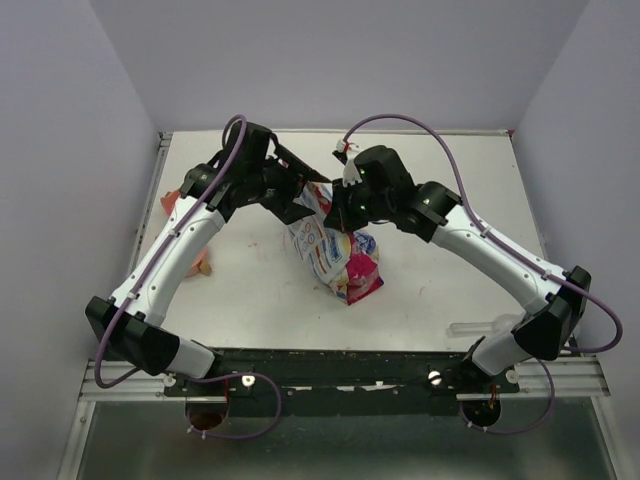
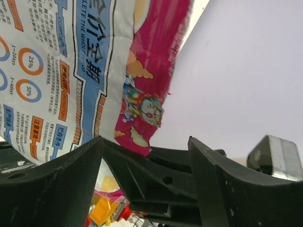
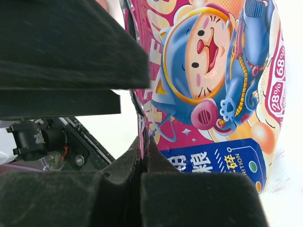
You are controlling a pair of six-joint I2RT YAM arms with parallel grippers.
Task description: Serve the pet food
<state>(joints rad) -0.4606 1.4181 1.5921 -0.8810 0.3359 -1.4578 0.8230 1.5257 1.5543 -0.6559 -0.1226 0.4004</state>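
Your right gripper (image 3: 143, 161) pinched the pink edge of the bag (image 1: 335, 250); your left gripper (image 2: 146, 165) gaped beside it, seemingly gripping nothing. The pet food sat unseen, presumably inside. A one-sided pull could have toppled it, spilling across the table (image 1: 250, 300).

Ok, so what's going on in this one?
Both arms are at the pet food bag mid-table. The right gripper is shut on the bag's edge, pinching it between its fingers. The left gripper is up against the bag's printed side with its fingers apart, not clamped on it. Nothing looks poured out yet, so this is probably the bag being opened or lifted before serving.
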